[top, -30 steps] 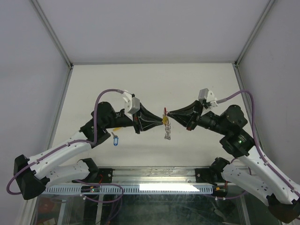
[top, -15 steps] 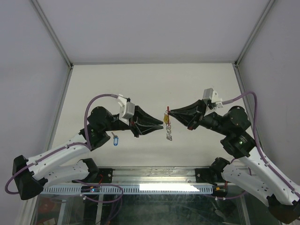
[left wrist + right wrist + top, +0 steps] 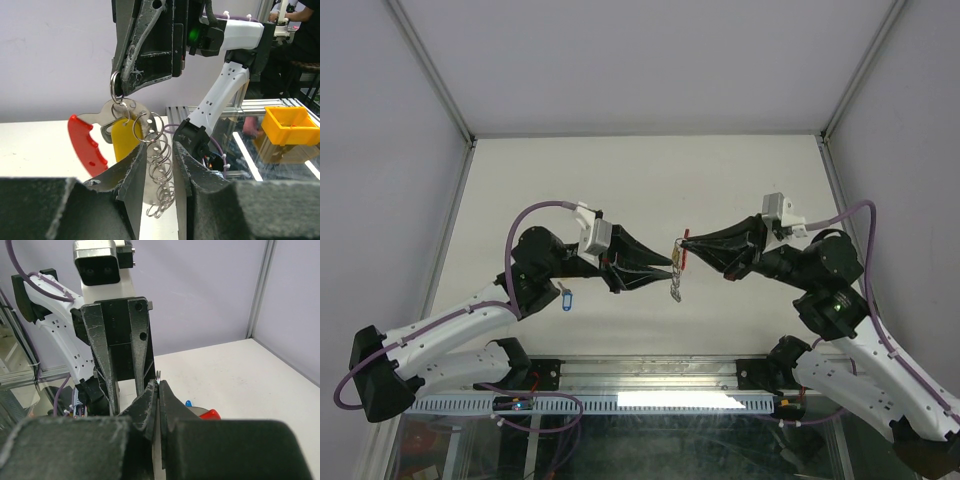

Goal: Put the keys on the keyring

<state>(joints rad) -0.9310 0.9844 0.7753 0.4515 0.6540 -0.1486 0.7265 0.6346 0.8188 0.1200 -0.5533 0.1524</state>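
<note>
Grippers meet tip to tip above the white table (image 3: 640, 170) in the overhead view, the left gripper (image 3: 663, 268) reaching in from 9 o'clock and the right gripper (image 3: 686, 241) from 3 o'clock. Between them hangs the keyring (image 3: 681, 256), a red curved plastic crescent joined to a silvery chain (image 3: 673, 288) of metal rings. A yellow-tagged silver key (image 3: 676, 263) is already on it. The chain's long axis runs toward 6 o'clock. The keyring lies at about 1 o'clock from the left tips and 7 o'clock from the right ones, close to both. A blue-tagged silver key (image 3: 566, 298) lies flat on the table at 9 o'clock, well apart from the left gripper and beside that arm's elbow, with bare surface around it. By this view the left arm looks much the nearer for fetching it.

From the left wrist, the left gripper's jaws stand narrowly parted and the chain hangs upright in the gap. Whether the pads touch it cannot be told. The red crescent curves off at 10 o'clock with the yellow tag just beside it, and at 12 o'clock the right gripper pinches the topmost ring.

From the right wrist, the right gripper is closed tight on that thin ring of the keyring, which pokes out at 12 o'clock. The left gripper faces it head-on, and a sliver of red shows at 4 o'clock.
</note>
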